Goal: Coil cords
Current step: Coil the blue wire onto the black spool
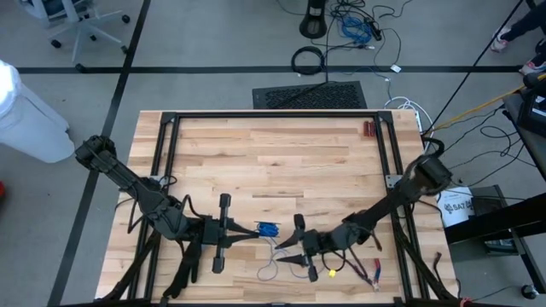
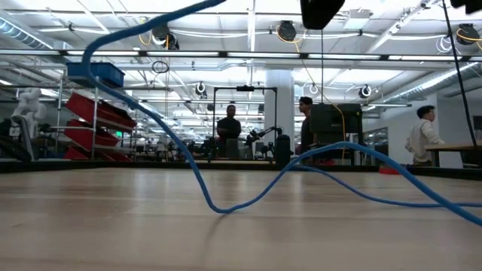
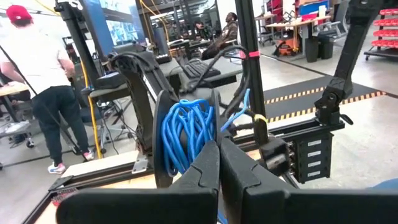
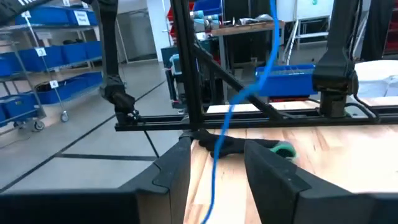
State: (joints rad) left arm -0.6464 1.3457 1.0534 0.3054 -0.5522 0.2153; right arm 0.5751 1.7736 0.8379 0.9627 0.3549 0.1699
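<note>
The cord is thin and blue. Part of it is wound into a small coil (image 1: pixel 267 228) (image 3: pixel 183 130) on a black spool, and my left gripper (image 1: pixel 254 229) (image 3: pixel 217 148) is shut on that spool above the table's near middle. From the coil a loose strand (image 4: pixel 249 87) runs down between the open fingers of my right gripper (image 1: pixel 283 247) (image 4: pixel 217 152), just right of the coil. The free rest of the cord (image 1: pixel 271 271) lies in slack loops on the wood near the front edge, and one loop touches the table (image 2: pixel 218 208). My left gripper pinches the spool's thin rim between its two shut fingers, which point level. The coil stands upright on edge above the fingertips, lifted clear of the table, with its turns wound on the spool. Whether my right gripper touches the strand between its fingers I cannot tell.
Red-handled pliers (image 1: pixel 371 275) lie near the front right, and a small yellow tag is on my right arm's cable. A black object with a green tip (image 4: pixel 261 148) lies on the wood beyond my right gripper. A black frame rail (image 1: pixel 273 113) borders the table, with a small red item (image 1: pixel 368 130) at the far right.
</note>
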